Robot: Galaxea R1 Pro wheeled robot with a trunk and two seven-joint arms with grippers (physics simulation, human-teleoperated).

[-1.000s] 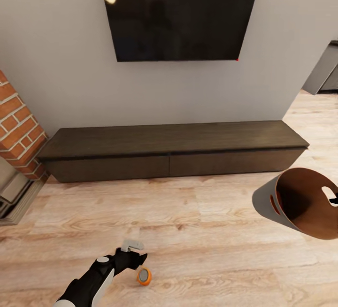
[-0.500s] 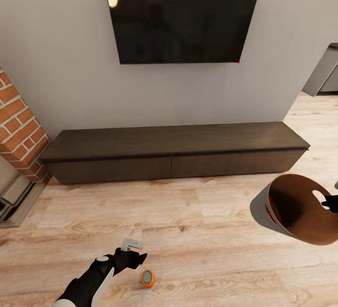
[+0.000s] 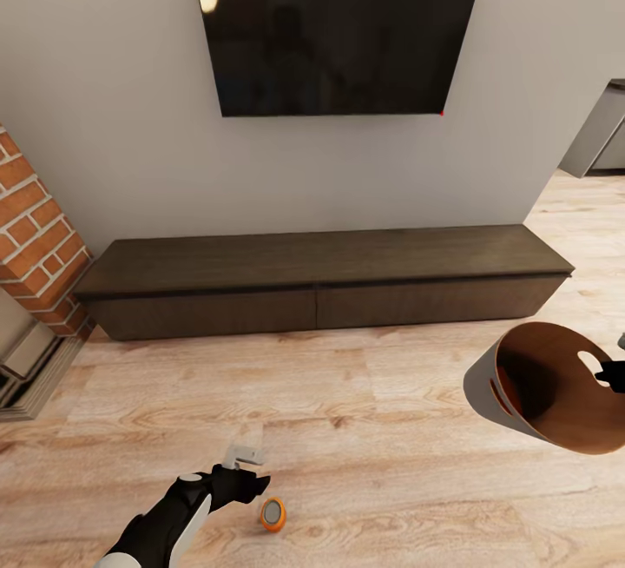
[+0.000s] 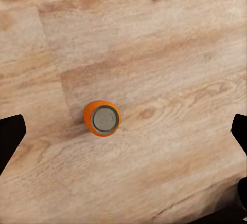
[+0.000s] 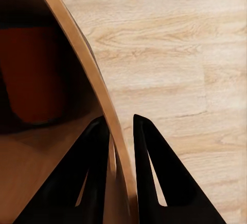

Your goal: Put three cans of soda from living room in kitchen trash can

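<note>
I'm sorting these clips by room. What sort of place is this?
Most likely a living room: a large dark TV hangs on the wall above a long low dark cabinet, with a brick fireplace at one side and light wood floor throughout.

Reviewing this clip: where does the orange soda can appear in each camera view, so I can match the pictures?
Head view: orange soda can on the wood floor, low in the picture, just beside the left claw.
Left wrist view: the can seen top-down, grey lid up, left of centre.
Right wrist view: not in it; the right claw grips the tash can rim.
Shared landmark: the light wood floor.
</note>
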